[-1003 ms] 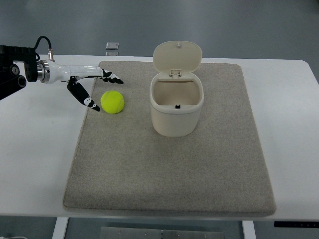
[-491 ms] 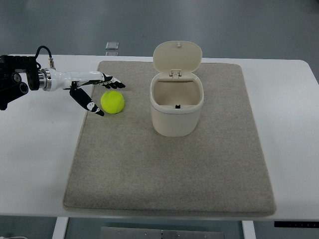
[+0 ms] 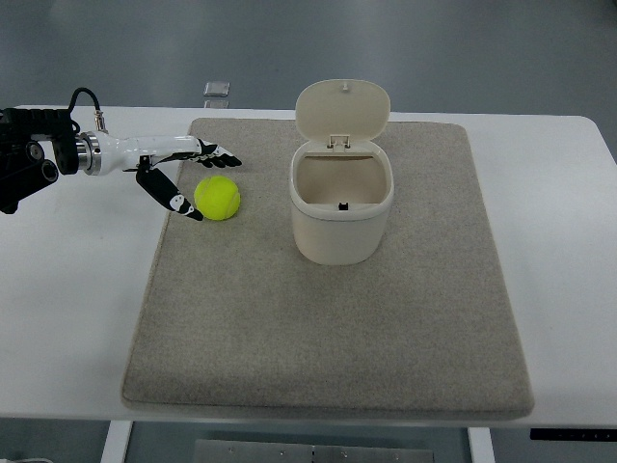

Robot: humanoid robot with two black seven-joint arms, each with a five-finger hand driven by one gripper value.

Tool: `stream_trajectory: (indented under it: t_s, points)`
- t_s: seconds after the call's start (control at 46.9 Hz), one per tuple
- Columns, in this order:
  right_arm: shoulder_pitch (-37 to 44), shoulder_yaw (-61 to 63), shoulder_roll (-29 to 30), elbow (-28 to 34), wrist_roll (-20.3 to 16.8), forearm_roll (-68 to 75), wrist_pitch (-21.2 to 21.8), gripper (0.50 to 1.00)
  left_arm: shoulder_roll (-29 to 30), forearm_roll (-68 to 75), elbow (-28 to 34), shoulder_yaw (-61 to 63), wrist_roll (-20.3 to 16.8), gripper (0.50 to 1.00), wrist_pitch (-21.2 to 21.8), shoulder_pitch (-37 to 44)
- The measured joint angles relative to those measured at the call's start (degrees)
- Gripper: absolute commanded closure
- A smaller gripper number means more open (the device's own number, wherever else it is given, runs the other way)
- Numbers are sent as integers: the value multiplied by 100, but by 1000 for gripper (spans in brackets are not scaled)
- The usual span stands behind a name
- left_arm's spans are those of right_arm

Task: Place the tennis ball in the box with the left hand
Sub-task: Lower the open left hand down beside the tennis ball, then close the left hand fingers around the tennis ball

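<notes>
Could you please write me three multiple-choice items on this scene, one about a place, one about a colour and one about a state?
1. Where does the ball lie?
A. on the mat, left of the box
B. inside the box
C. on the bare table, right of the mat

2. What colour is the box?
A. blue
B. cream
C. black

3. How does the box's lid stand?
A. shut
B. lying off on the mat
C. hinged open, upright

Answers: 1 A, the ball rests on the mat beside the open left hand, which holds nothing. 2 B, body and lid are both cream. 3 C, the lid stands up behind the opening and the inside shows.
</notes>
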Motion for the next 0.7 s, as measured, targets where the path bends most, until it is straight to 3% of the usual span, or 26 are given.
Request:
stream_trajectory:
  t_s: [0.213,0.704]
  points:
    - [0,0,0,0,0,0,0,599,-9,69,85,8,0,559,201,29]
    - [0,0,0,0,0,0,0,599,-202,6,163,0,0,559,236,73]
